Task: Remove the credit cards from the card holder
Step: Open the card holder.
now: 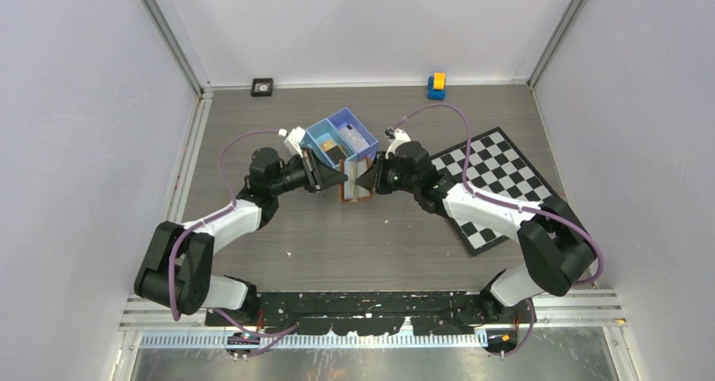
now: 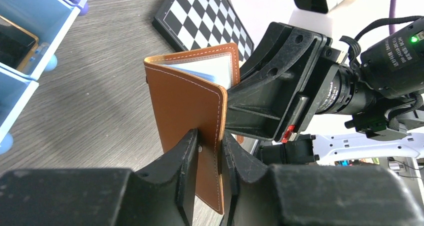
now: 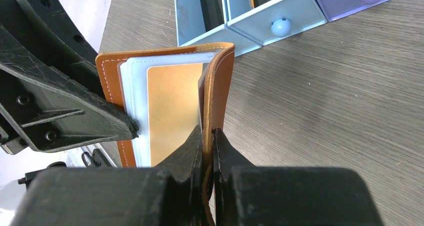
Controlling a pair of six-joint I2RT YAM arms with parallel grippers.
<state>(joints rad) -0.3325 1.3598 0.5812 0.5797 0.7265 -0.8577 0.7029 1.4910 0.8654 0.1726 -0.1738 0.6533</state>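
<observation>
Presently I see the card holder (image 1: 355, 189) open mid-table, on the near side of the blue tray (image 3: 186, 16). The left gripper (image 2: 209, 141) is part open around one cover and the right gripper (image 3: 209, 136) pinches the other. An orange credit card (image 3: 172, 111) shows inside.

The top view looks down from high behind on the whole bench (image 1: 337, 238). Each wrist view sits close, facing the other across the wallet (image 2: 185, 101) (both glimpse the blue tray (image 3: 265, 11)).

No text is legible. The orange credit card (image 3: 172, 111) has a plain face; white print on the right arm's wrist housing (image 2: 345, 93) is too small.
</observation>
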